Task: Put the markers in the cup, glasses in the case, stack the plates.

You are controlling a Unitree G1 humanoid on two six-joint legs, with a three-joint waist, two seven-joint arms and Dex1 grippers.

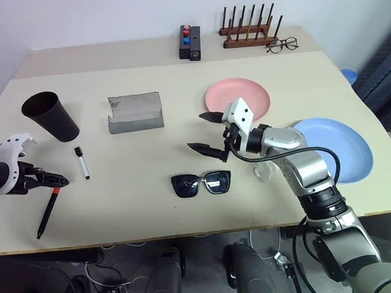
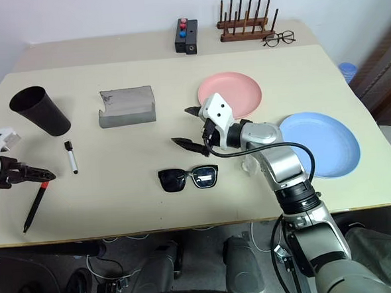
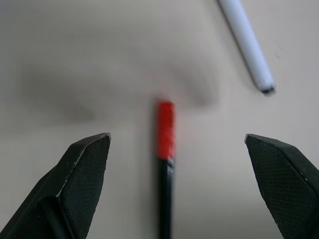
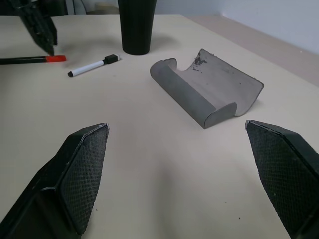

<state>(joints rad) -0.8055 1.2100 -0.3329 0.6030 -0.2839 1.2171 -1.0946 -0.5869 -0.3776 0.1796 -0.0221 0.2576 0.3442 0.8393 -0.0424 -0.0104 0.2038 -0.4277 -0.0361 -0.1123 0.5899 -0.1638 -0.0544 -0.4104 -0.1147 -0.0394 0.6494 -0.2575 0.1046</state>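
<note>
A dark marker with a red cap (image 1: 45, 214) lies near the table's front left. My left gripper (image 1: 54, 182) hovers open just over its cap end, and the cap (image 3: 165, 128) lies on the table between the spread fingers. The white marker (image 1: 82, 162) lies a little to the right, below the black cup (image 1: 51, 117). The grey case (image 1: 135, 112) lies with its flap open at mid-table. Black sunglasses (image 1: 201, 183) rest near the front edge. My right gripper (image 1: 198, 132) hangs open and empty above them, pointing left. The pink plate (image 1: 253, 90) and the blue plate (image 1: 345, 147) lie apart on the right.
At the back stand a black box with red and blue knobs (image 1: 190, 42) and a wooden rack (image 1: 250, 30), with wire spectacles (image 1: 282, 45) beside it. A small clear crumpled thing (image 1: 266, 173) lies left of the blue plate. The table's front edge runs close to the dark marker's tip.
</note>
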